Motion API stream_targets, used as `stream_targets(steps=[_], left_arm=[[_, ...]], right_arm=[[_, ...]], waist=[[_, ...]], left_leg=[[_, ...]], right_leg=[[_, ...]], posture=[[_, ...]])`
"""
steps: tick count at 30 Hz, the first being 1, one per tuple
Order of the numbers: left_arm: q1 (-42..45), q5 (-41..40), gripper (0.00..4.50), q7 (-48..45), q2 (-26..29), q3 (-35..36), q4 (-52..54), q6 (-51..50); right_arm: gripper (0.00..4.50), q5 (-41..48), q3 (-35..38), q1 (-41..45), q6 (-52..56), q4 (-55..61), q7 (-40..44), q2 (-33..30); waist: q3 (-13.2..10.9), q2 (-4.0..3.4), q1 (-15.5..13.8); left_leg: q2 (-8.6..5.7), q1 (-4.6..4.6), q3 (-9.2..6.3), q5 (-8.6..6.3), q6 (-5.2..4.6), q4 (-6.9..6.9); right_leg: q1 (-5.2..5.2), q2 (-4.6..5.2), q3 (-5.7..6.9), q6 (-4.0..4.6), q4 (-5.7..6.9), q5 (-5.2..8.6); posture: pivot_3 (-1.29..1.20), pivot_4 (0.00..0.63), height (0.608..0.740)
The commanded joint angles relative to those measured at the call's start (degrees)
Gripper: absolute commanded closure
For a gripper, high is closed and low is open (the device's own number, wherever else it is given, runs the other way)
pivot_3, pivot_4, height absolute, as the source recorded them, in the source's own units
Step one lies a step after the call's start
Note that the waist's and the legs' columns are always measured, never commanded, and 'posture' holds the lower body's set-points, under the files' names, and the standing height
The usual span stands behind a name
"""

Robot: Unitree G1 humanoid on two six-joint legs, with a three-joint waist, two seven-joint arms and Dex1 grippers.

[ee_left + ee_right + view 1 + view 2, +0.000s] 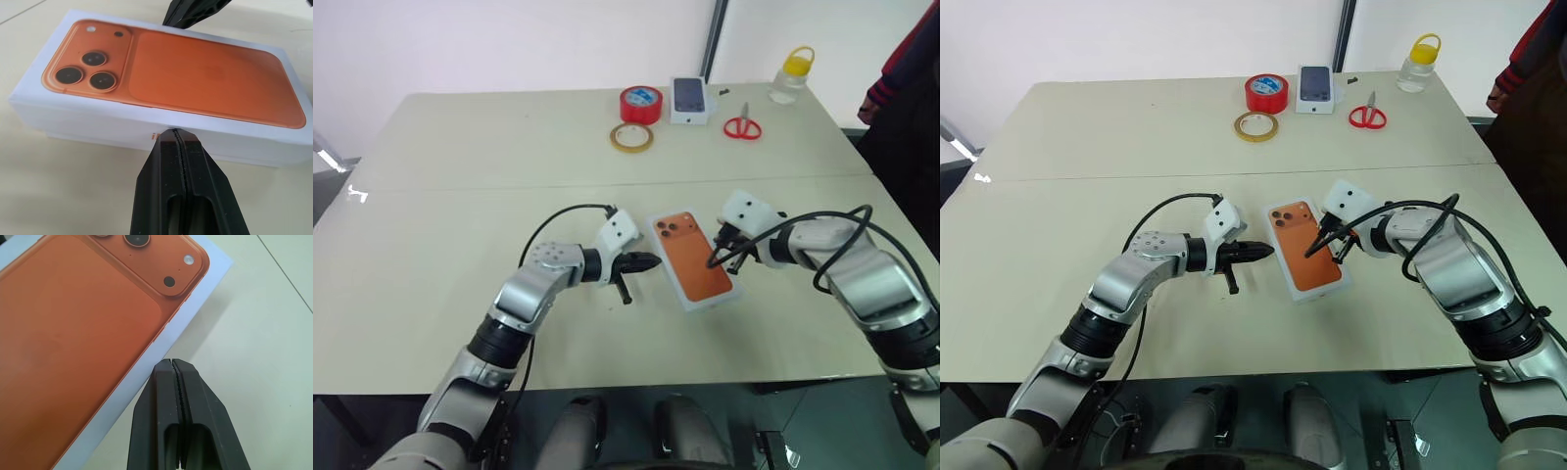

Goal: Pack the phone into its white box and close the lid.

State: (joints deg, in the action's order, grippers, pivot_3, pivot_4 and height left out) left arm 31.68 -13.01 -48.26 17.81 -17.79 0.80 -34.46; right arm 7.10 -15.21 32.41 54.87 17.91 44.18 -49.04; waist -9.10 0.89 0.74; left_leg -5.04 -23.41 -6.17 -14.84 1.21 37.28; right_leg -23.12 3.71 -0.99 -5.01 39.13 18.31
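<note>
The white box (696, 258) was seen lidded on the table (460, 196), orange phone picture upward, long axis running from far-left to near-right, lenses at the far end. The left pincer (651, 261) and the right pincer (713, 260) were both pressed together, flanking it.

A pale beige bench (460, 196) with a seam running across it carried everything. Near its middle lay the white box (696, 300), closed, its lid (693, 257) printed with an orange phone. Along the far edge sat a red tape roll (640, 104), a yellowish tape ring (631, 137), a small white phone box (691, 101), red scissors (742, 126) and a yellow-capped bottle (791, 75).
</note>
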Motion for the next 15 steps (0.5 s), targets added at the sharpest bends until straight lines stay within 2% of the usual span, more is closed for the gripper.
stream_targets(steps=[1,15], left_arm=[[0.6,-0.1,4.5,0.1,-0.2,0.6,1.0,1.2],[0.0,-0.6,4.5,1.9,-0.1,1.8,0.7,0.3]], right_arm=[[4.47,0.1,0.8,0.5,-0.2,1.5,0.2,0.2],[4.47,-0.6,2.4,-0.5,-0.6,1.2,-0.4,-1.3]], waist=[[0.0,0.0,0.0],[0.0,0.0,0.0]], left_leg=[[0.0,0.0,0.0,0.0,0.0,0.0],[0.0,0.0,0.0,0.0,0.0,0.0]], right_leg=[[0.0,0.0,0.0,0.0,0.0,0.0],[0.0,0.0,0.0,0.0,0.0,0.0]], posture=[[0.0,0.15,0.74],[0.0,0.15,0.74]])
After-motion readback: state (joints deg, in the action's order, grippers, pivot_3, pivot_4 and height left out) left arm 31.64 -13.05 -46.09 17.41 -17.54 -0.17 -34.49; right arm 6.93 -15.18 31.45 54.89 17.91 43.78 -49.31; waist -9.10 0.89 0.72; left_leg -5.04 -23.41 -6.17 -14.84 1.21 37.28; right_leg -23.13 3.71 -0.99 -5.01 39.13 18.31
